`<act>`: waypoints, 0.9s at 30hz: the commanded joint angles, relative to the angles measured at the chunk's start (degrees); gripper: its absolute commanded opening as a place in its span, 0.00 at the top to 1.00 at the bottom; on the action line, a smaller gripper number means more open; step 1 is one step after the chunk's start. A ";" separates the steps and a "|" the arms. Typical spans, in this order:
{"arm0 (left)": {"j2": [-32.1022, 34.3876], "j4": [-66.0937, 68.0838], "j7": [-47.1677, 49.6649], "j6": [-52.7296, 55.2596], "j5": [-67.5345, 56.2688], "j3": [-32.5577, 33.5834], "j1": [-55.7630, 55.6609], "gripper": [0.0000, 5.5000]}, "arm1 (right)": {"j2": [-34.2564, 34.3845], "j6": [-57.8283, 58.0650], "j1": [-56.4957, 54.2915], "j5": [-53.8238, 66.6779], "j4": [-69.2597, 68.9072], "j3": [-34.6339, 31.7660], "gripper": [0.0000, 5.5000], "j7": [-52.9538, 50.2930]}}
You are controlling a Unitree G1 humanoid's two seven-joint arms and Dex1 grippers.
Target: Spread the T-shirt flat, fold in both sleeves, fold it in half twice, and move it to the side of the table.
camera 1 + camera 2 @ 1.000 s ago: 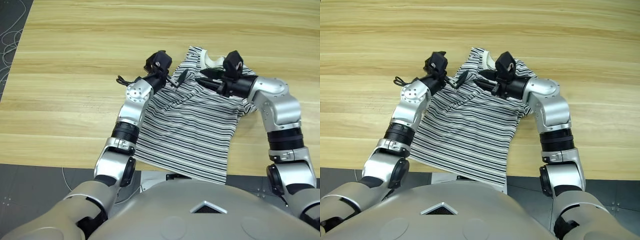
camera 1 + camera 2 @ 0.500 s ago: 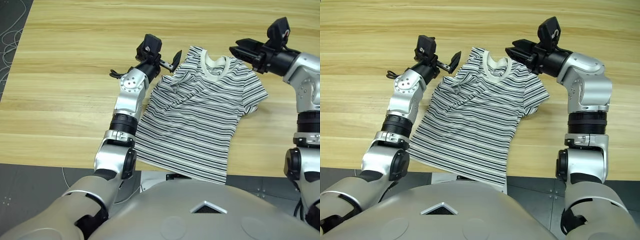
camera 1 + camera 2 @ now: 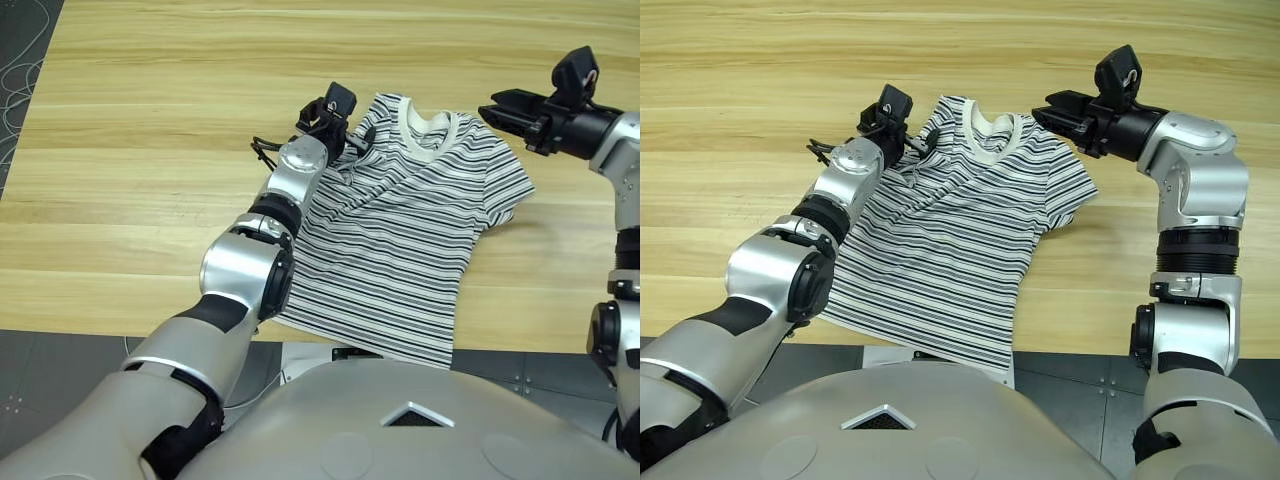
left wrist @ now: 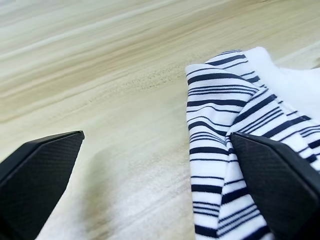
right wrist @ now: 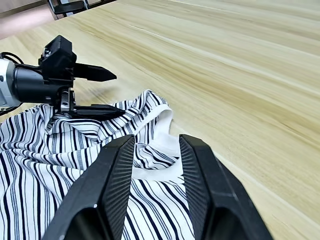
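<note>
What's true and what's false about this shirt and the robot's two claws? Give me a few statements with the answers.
1. The T-shirt is striped. True.
2. The T-shirt is already folded in half. False: it lies at full length, its hem hanging over the near edge of the table.
3. The left gripper is open at the shirt's shoulder. True.
4. The right gripper grips the collar. False: it is open and holds nothing.

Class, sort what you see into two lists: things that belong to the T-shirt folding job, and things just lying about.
Belongs to the job: T-shirt, table, left gripper, right gripper.

Just lying about: cables on the floor past the table's left end.
</note>
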 commanded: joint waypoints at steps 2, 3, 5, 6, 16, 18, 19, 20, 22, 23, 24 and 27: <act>3.87 2.16 3.75 1.49 2.84 -0.21 0.39 0.01 | 1.21 1.94 0.44 0.64 -3.82 0.84 0.70 -0.94; 4.62 2.22 3.95 1.51 2.77 0.21 0.53 0.01 | 1.42 2.16 0.49 0.63 -4.24 1.01 0.70 -1.06; 5.89 2.19 3.97 1.29 2.47 0.91 0.66 0.01 | 1.71 2.31 0.61 0.51 -4.65 1.26 0.70 -1.25; 6.39 2.17 3.98 1.17 2.36 1.17 0.65 0.01 | 1.80 2.33 0.71 0.46 -4.74 1.28 0.70 -1.33; 11.23 1.83 3.37 0.86 0.64 5.56 -0.12 0.01 | 1.98 2.32 1.13 0.71 -5.32 1.11 0.70 -1.61; 11.84 1.79 3.32 0.85 0.53 6.20 -0.15 0.01 | 2.02 2.20 1.04 0.65 -5.03 1.08 0.70 -1.66; 12.13 1.76 3.24 0.82 0.43 6.57 -0.16 0.01 | 2.08 2.13 0.92 0.60 -4.80 1.10 0.70 -1.70; 12.44 1.72 3.16 0.76 0.36 6.92 -0.06 0.01 | 2.20 2.08 0.79 0.55 -4.58 1.14 0.70 -1.77; 13.06 1.69 2.98 0.67 0.13 7.63 0.25 0.01 | 2.56 1.83 0.50 0.39 -3.92 1.32 0.70 -1.93; 13.47 1.70 2.96 0.67 -0.27 8.15 0.44 0.01 | 2.73 1.72 0.43 0.33 -3.67 1.39 0.70 -2.04; 13.84 1.71 2.95 0.69 -0.58 8.55 0.58 0.01 | 2.84 1.65 0.42 0.30 -3.49 1.40 0.70 -2.13; 14.61 1.71 3.00 0.70 -0.95 9.35 0.89 0.01 | 2.92 1.49 0.46 0.28 -3.22 1.29 0.70 -2.32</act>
